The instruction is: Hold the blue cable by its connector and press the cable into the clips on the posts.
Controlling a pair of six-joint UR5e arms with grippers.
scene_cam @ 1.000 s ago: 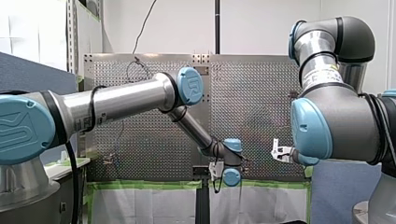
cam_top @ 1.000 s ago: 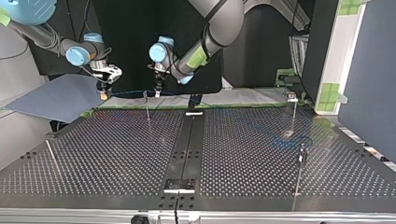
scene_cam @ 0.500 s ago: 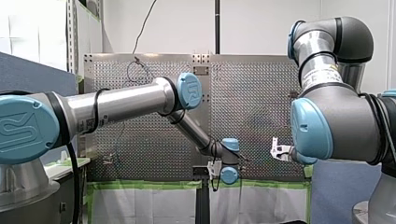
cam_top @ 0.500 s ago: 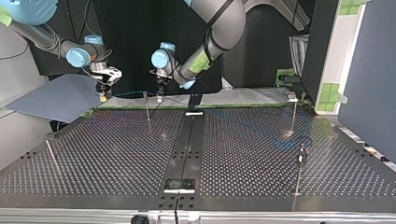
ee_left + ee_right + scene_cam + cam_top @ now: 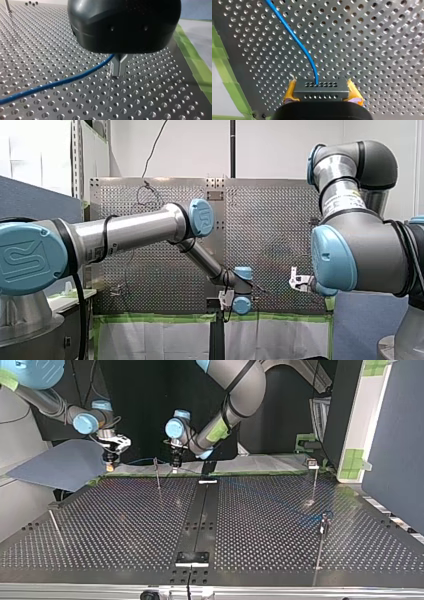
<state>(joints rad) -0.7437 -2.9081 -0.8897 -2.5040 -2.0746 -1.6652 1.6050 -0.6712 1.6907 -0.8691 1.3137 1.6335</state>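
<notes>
A wide perforated metal table (image 5: 260,525), dull grey and dimpled with even rows of round holes, fills the top view. Over its far edge reach my left arm (image 5: 235,390) and my right arm (image 5: 50,402), smooth silver tubes with rounded pale blue joint caps. At about ten o'clock of the table lies a flat slate-blue sheet panel (image 5: 60,462). Just beside it hangs my right gripper (image 5: 322,92), whose yellow pads pinch the two short ends of a grey block-shaped connector (image 5: 321,87), a matt rectangle with two rows of small holes. Under a glossy rounded black housing, my left gripper (image 5: 118,74) has slim flat metal fingers pressed together on the cable near their roots, with the tips just above the holed surface. Of the thin upright metal posts (image 5: 157,474), one stands between the two grippers at about eleven o'clock. The thin round blue cable (image 5: 297,41) leaves the middle of the connector's holed face, runs past that post's top to my left gripper and trails on over the table. I cannot tell whether it sits in the post's clip.
</notes>
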